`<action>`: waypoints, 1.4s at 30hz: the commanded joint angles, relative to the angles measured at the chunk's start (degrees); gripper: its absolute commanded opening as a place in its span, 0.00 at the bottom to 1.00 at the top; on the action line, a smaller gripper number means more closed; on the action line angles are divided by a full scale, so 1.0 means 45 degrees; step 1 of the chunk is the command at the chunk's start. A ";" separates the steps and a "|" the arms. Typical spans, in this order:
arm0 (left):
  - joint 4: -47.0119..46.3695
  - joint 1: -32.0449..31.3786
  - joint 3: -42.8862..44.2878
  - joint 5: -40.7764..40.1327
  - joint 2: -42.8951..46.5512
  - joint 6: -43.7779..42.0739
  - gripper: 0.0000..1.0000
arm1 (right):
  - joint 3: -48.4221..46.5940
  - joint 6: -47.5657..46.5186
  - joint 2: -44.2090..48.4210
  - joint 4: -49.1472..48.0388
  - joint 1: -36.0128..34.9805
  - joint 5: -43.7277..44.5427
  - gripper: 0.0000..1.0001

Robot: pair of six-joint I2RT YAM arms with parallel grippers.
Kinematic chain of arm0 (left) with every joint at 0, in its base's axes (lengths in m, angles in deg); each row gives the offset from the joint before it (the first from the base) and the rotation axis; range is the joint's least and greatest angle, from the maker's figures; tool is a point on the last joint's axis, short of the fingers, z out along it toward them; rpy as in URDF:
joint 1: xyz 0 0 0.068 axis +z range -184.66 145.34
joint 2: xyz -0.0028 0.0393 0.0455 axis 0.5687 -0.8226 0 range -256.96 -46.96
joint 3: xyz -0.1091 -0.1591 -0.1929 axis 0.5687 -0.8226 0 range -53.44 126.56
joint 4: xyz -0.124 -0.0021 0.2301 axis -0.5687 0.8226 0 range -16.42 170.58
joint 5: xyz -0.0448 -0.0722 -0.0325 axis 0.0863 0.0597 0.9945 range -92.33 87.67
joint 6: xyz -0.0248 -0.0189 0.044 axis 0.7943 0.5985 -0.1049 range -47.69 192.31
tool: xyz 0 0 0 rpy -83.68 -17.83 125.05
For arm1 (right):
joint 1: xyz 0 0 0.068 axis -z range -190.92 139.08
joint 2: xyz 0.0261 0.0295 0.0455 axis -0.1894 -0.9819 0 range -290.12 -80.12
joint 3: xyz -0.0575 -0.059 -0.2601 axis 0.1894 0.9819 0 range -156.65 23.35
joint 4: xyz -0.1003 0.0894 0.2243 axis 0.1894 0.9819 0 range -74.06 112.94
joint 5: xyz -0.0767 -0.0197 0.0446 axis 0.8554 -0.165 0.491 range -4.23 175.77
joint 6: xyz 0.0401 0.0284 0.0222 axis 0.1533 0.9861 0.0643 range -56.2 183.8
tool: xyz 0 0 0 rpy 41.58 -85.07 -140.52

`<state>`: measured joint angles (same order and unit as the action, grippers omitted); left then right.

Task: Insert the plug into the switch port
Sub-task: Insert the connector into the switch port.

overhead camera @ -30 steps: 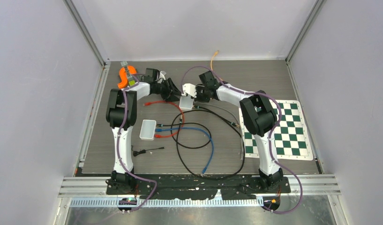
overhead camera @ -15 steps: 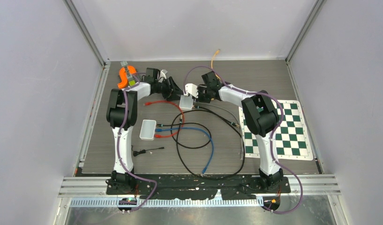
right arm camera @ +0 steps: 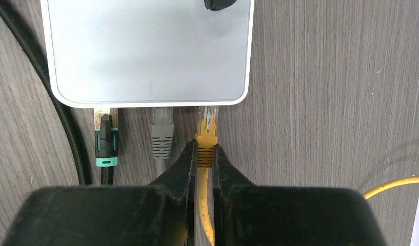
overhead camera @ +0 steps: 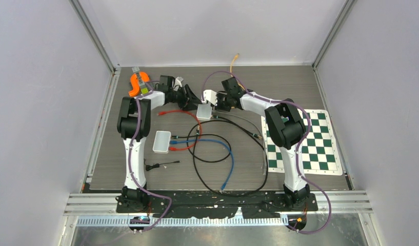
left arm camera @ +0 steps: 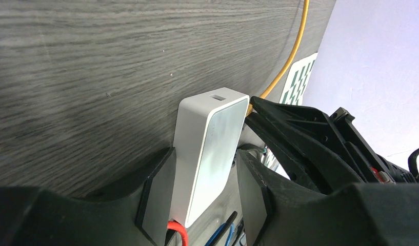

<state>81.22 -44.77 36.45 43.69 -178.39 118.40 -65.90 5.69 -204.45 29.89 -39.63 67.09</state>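
My R gripper (right arm camera: pixel 204 159) is shut tight on the yellow plug w/ a ribbed rubber boot (right arm camera: pixel 205 148). It pinches the boot from both sides. The plug's clear tip sits right at the edge of the white plastic switch box (right arm camera: pixel 145 51), at a port, but prob. not pushed all the way in. Next to it, a grey plug (right arm camera: pixel 161 134) and a black plug w/ a green band (right arm camera: pixel 105 146) go into the same edge. Farther off, my L gripper (left arm camera: pixel 204 165) is about half open and is around the box but not gripping it yet.

The plug is light and hard, but its little clear tip & clip could snap, so the boot is the best spot to hold. The yellow wire (right arm camera: pixel 397 184) is bendy and may tug sideways. The box is smooth, so it could slip.

I can't see the port holes; the box edge hides them. Can't tell if the clip has clicked, or if the box lies flat on the grey wood table (right arm camera: pixel 325 77).
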 commanded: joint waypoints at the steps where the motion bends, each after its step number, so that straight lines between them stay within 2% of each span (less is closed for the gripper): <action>1: -0.0575 -0.0058 0.0021 0.0470 -0.0137 0.0053 0.49 | -0.0201 0.0046 0.0767 -0.0492 0.0030 -0.0550 0.05; 10: -0.0349 -0.0206 0.0784 0.1777 -0.0887 -0.0127 0.50 | -0.0428 -0.0333 0.0299 -0.0611 0.0027 -0.1475 0.05; 17: -0.1138 -0.0399 0.0947 0.2907 -0.1178 0.0230 0.50 | -0.1372 -0.0614 -0.0234 -0.0016 -0.0007 -0.1657 0.05; 25: -0.1326 -0.0400 0.0961 0.3112 -0.1173 0.0247 0.50 | -0.0722 -0.1858 0.0129 -0.0379 0.0006 -0.3491 0.05; 30: -0.1130 -0.0352 0.0822 0.2875 -0.0919 -0.0101 0.50 | -0.0487 -0.2647 0.0517 0.0138 0.0033 -0.4022 0.05; 34: -0.0690 -0.0361 0.0912 0.2633 -0.0746 -0.0596 0.50 | -0.0035 -0.2605 0.0947 -0.0354 0.0018 -0.4148 0.05; 42: -0.1226 -0.0568 0.0660 0.3060 -0.0565 -0.0669 0.50 | 0.0404 -0.1785 0.1117 -0.1735 -0.0014 -0.4135 0.05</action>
<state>78.24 -44.53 39.35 54.51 -183.01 116.50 -64.26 -3.49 -203.51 29.54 -36.92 57.52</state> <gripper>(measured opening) 0.502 0.125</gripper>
